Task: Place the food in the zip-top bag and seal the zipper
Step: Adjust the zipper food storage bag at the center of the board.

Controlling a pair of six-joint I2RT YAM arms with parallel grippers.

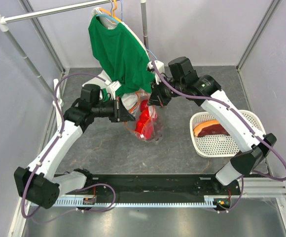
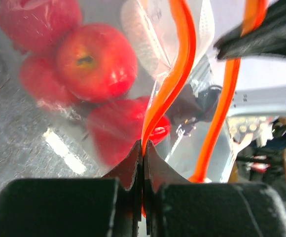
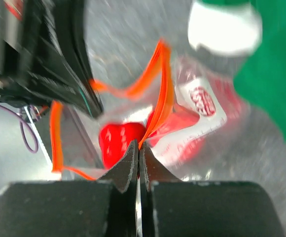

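**Both grippers pinched on the bag's orange zipper**

On the left, the left gripper (image 1: 128, 115) reaches in toward the middle of the grey table (image 1: 98, 148). Its wrist view shows the left gripper (image 2: 143, 146) with jaws pressed together and only the thin orange zipper (image 2: 176, 81) caught between the tips. From that pinch the strip curves upward. A second run of the strip, just to its right, is held by the right gripper.

The bag (image 1: 150, 129) lies at the middle of the table between the two grippers, clear plastic with the red fruits (image 1: 144, 121) showing through. In the left wrist view the fruits (image 2: 96, 61) sit inside the plastic to the left of the strip, one sharp and the others blurred.

Right of the bag, the right gripper (image 1: 156, 100) comes in from the far side. In its wrist view the right gripper (image 3: 139, 146) is also closed tight, its tips meeting on the zipper (image 3: 161, 81), with a red fruit (image 3: 117, 139) and the bag's white label (image 3: 202, 101) just behind. The view is blurred.

A green shirt (image 1: 121, 52) on a hanger (image 1: 114, 7) hangs over the far part of the bag. Near the right edge stands a white basket (image 1: 198, 146) holding an orange and dark red item (image 1: 209, 129), well apart from the bag.
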